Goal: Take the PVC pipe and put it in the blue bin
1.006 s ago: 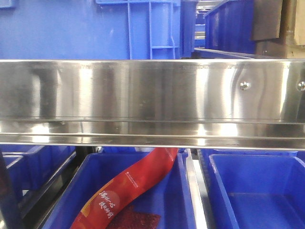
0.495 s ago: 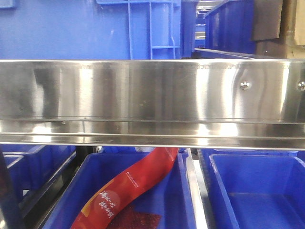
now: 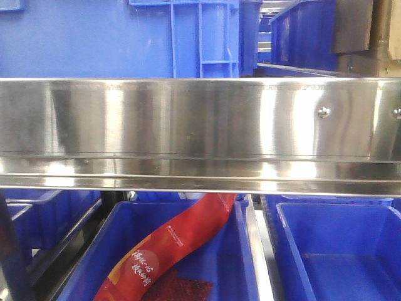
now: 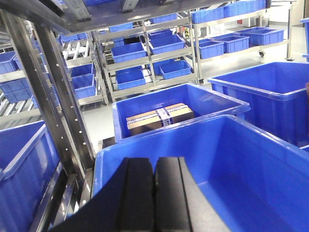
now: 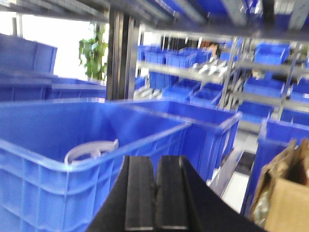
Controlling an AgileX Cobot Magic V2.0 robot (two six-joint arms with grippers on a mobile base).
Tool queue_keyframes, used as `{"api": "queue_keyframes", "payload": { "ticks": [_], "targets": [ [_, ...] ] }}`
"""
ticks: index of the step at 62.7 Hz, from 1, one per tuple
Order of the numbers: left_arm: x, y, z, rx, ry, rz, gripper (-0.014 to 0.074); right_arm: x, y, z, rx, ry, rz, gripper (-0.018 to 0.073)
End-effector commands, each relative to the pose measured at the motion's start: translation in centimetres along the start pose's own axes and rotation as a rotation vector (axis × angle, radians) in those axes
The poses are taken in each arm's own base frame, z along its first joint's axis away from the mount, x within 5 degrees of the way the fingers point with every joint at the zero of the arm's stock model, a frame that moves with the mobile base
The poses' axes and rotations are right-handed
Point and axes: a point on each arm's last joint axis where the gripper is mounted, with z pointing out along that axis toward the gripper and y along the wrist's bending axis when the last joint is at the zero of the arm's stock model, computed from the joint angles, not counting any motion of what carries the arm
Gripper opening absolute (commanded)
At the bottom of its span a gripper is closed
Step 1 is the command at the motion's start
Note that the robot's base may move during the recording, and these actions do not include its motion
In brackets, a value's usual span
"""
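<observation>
A pale grey curved piece (image 5: 91, 149), which may be the PVC pipe, shows blurred over the rim of a large blue bin (image 5: 58, 179) in the right wrist view. My right gripper (image 5: 156, 159) is shut and empty, just right of that bin and level with its rim. My left gripper (image 4: 154, 162) is shut and empty, above the near rim of an empty blue bin (image 4: 270, 159). No gripper shows in the front view.
A steel shelf rail (image 3: 200, 132) fills the front view. Below it are blue bins, one holding a red package (image 3: 169, 248). A rack upright (image 4: 63, 106) stands left of my left gripper. A bin behind holds a cardboard box (image 4: 159, 118). Another cardboard box (image 5: 285, 203) sits right of my right gripper.
The front view has shifted a few pixels; nothing else has visibly changed.
</observation>
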Motion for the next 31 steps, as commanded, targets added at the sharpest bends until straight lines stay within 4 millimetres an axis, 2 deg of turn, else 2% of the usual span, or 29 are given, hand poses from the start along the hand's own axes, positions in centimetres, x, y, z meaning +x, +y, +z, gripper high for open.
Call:
{"api": "queue_keyframes", "payload": {
  "ticks": [1,15,31],
  "targets": [
    [0.1,-0.2,-1.4,0.005,-0.016,-0.001,-0.0111,-0.6,-0.3,-0.9,0.021,-0.041,0.008,-0.0168],
    [1.8,-0.4,-4.9,0.005,-0.017,-0.018,-0.0111,-0.6,0.7,-1.9,-0.098,-0.004,-0.023,-0.0168],
    [4.6,-0.9,-9.2,0.0,-0.025,-0.061,-0.0111,-0.3,0.8,-1.9,-0.108,0.008,-0.023,-0.0168]
  ]
}}
